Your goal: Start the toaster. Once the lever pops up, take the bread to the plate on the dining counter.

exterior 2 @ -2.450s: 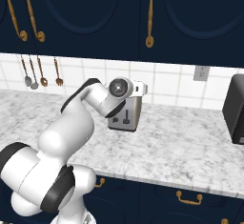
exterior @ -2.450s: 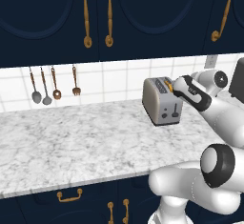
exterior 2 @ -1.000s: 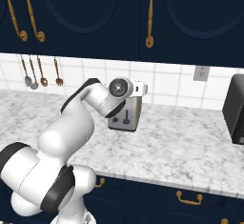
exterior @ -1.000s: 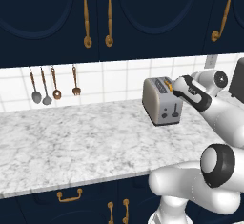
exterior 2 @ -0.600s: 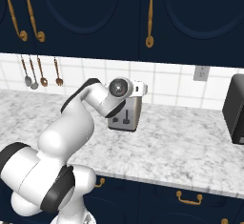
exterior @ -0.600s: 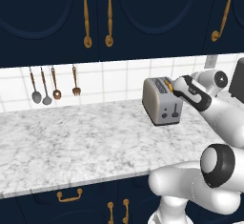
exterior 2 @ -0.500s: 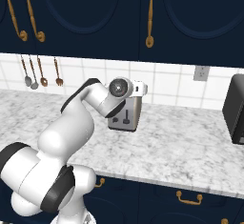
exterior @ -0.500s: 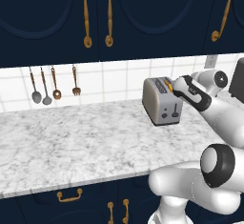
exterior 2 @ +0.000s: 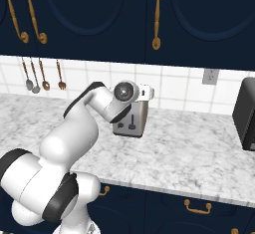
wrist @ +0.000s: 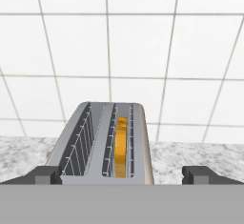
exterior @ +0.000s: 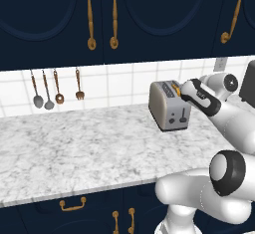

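**Open gripper at the toaster's near end, bread in the slot**

The marble counter [exterior: 74, 148] runs wide to the left of the toaster [exterior: 168, 106], bare all the way to its front edge, so that side offers the most free room. Behind the toaster the white tiled wall [wrist: 138, 61] stands close, leaving only a narrow strip of counter between them. Above it hang dark navy cabinets [exterior 2: 99, 19] with brass handles, well clear of the toaster's top. To the toaster's right, in the right base view, a dark boxy appliance [exterior 2: 246, 113] sits near the wall, with open marble between the two.

The toaster stands upright near the wall, its narrow end with the lever [exterior: 183, 112] facing out toward the counter's front edge. It has two slots: the right-hand slot, as the hand view shows it, holds the bread [wrist: 121, 146], a golden slice standing on edge; the left slot shows bare wire guides.

The gripper [wrist: 123, 173] hangs at the toaster's near end, level with its top, jaws spread wider than the toaster and gripping nothing.

Far to the toaster's left, four small utensils [exterior: 55, 91] hang on the wall.
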### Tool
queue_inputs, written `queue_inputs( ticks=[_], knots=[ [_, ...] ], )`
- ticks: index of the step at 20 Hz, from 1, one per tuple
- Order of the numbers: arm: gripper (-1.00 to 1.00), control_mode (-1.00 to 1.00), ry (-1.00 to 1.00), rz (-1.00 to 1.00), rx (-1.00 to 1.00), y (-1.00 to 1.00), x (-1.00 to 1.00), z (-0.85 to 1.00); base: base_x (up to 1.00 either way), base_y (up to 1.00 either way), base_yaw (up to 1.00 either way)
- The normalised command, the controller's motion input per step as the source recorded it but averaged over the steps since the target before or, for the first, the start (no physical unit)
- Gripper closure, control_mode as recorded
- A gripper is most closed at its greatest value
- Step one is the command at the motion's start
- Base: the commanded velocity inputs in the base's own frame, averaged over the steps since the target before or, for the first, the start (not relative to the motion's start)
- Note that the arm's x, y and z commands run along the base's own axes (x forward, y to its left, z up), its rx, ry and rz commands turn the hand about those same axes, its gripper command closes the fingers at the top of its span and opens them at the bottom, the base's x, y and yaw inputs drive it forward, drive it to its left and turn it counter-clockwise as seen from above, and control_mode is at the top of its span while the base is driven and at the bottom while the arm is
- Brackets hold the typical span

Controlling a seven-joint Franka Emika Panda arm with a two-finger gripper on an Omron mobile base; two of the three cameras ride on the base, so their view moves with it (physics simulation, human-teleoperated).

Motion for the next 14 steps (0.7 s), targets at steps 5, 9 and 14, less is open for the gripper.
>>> queue_inputs(
  ticks=[5, 9, 14],
  knots=[
    [-1.00, -1.00, 0.00, 0.00, 0.00, 0.00, 0.00, 0.00, 0.00, 0.00, 0.00],
    [-1.00, -1.00, 0.00, 0.00, 0.00, 0.00, 0.00, 0.00, 0.00, 0.00, 0.00],
    [-1.00, -1.00, 0.00, 0.00, 0.00, 0.00, 0.00, 0.00, 0.00, 0.00, 0.00]
  ],
)
